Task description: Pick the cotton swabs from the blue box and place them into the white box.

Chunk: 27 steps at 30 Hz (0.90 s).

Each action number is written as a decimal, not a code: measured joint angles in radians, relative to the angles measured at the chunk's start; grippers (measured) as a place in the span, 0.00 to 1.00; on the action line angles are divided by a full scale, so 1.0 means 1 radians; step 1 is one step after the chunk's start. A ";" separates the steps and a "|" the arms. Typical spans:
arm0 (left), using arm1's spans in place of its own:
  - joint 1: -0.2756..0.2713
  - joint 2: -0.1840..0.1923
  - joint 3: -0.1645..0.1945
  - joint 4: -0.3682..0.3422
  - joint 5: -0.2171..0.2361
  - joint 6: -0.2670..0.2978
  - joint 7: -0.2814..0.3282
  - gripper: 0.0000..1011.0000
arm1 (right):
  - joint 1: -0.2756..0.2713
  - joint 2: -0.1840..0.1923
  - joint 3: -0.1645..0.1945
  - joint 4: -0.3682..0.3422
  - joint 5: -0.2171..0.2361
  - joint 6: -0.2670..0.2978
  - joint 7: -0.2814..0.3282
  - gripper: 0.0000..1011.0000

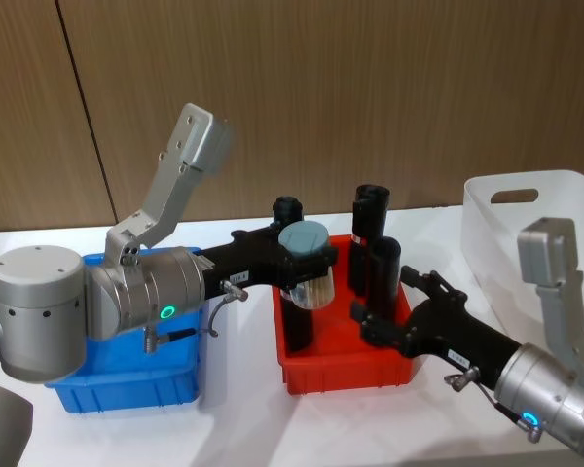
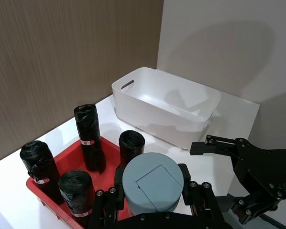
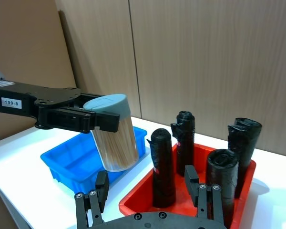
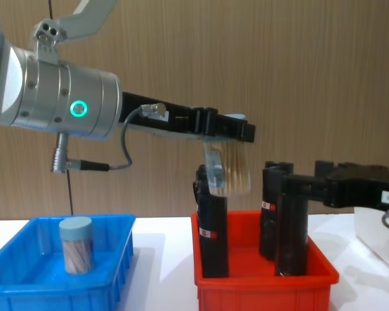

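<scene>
Aloft, left tool (image 4: 230, 134) clamps cotton swabs (image 4: 228, 170) over red bin's (image 4: 266, 289) left side; right tool (image 1: 399, 304) open nearby.

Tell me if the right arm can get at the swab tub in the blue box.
Probably not: the red bin of black rolls and the left gripper holding another tub lie between right gripper and blue box.

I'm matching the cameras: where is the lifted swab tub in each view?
Head: centre, swab tub in left pincer, over red bin.
Left wrist: tub nearest camera, black rolls behind.
Right wrist: tub tilted, between blue bin and red bin.
Chest: tub upper centre.
Shared landmark: red bin, right pincer open at its right end.
</scene>
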State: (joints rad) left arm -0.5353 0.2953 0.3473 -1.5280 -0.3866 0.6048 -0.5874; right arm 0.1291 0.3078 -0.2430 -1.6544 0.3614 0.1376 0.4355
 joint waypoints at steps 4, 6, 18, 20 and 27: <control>0.000 0.000 0.000 0.000 0.000 0.000 0.000 0.66 | 0.013 -0.006 -0.005 0.011 -0.006 0.009 0.017 0.99; 0.000 0.000 0.000 0.000 0.000 0.000 0.000 0.66 | 0.022 -0.010 -0.008 0.019 -0.009 0.013 0.027 0.99; 0.000 0.000 0.000 0.000 0.000 0.000 0.000 0.66 | 0.060 -0.031 -0.024 0.061 -0.022 0.026 0.063 0.99; 0.000 0.000 0.000 0.000 0.000 0.000 0.000 0.66 | 0.064 -0.034 -0.027 0.066 -0.023 0.027 0.067 0.99; 0.000 0.000 0.000 0.000 0.000 0.000 0.000 0.66 | 0.083 -0.046 -0.037 0.086 -0.035 0.032 0.082 0.99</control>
State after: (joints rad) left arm -0.5352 0.2953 0.3473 -1.5280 -0.3864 0.6048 -0.5873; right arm 0.2120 0.2614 -0.2805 -1.5681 0.3267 0.1693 0.5172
